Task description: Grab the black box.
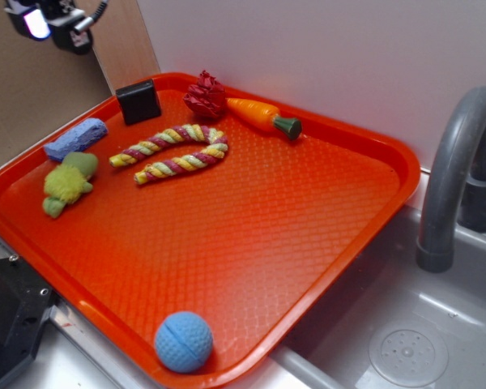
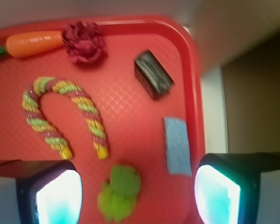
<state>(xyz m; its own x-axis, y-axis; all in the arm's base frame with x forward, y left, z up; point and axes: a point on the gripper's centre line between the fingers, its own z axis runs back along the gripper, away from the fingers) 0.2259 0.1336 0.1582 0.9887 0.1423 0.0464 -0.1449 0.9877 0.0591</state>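
The black box (image 1: 139, 101) stands at the far left corner of the orange tray (image 1: 332, 235), close to the rim; the wrist view shows the black box (image 2: 153, 73) lying at an angle near the tray's corner. My gripper (image 1: 50, 22) hangs high above the tray's left side, only partly in the exterior view. From the wrist, my gripper (image 2: 137, 193) is open, its two glowing fingers (image 2: 58, 198) set wide apart with nothing between them, well above the toys.
On the tray lie a lavender-blue block (image 1: 75, 138), a green plush toy (image 1: 67, 183), a striped rope (image 1: 172, 152), a red pinecone toy (image 1: 205, 95), a carrot (image 1: 263, 116) and a blue ball (image 1: 183, 341). A grey faucet (image 1: 454, 174) and sink (image 1: 405, 340) are at the right.
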